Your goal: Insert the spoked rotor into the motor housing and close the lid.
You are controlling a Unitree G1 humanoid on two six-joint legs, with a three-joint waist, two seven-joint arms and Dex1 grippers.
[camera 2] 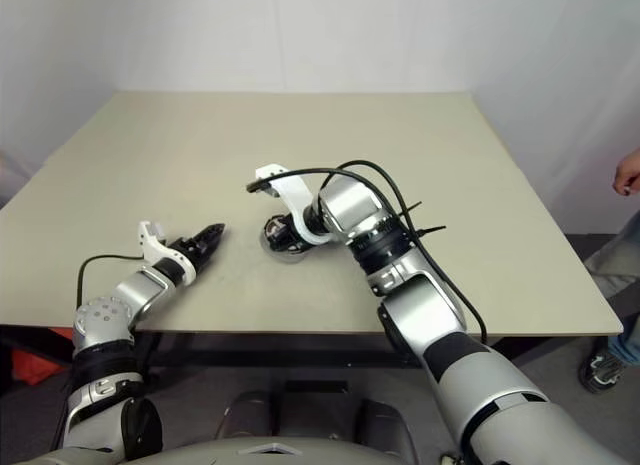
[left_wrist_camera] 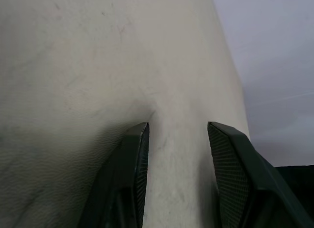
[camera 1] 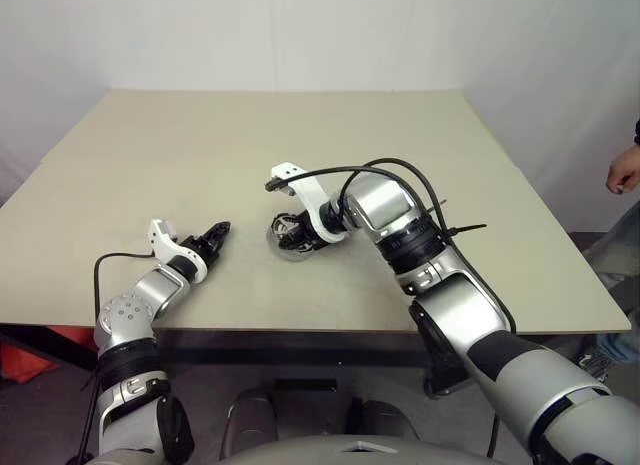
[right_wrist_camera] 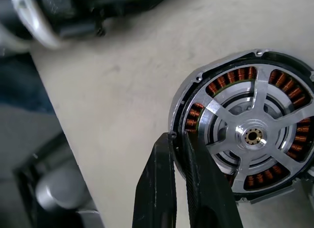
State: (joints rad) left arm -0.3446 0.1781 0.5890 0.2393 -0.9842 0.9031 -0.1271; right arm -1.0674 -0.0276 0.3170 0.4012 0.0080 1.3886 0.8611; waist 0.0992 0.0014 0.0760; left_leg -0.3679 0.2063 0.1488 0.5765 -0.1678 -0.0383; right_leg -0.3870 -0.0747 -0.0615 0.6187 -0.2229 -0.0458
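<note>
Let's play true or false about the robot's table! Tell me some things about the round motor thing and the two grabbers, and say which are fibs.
1. The spoked rotor sits inside the motor housing. True.
2. The left gripper is holding the rotor. False: it is open, with nothing in it, over bare table.
3. The right gripper is shut. True.
4. The housing's windings are blue. False: they are copper-brown.

The housing (right_wrist_camera: pixel 245 135), a round grey cup ringed with copper windings, lies flat near the centre of the head views. The silvery spoked rotor (right_wrist_camera: pixel 260 115) sits inside it, hub centred over the windings.
</note>
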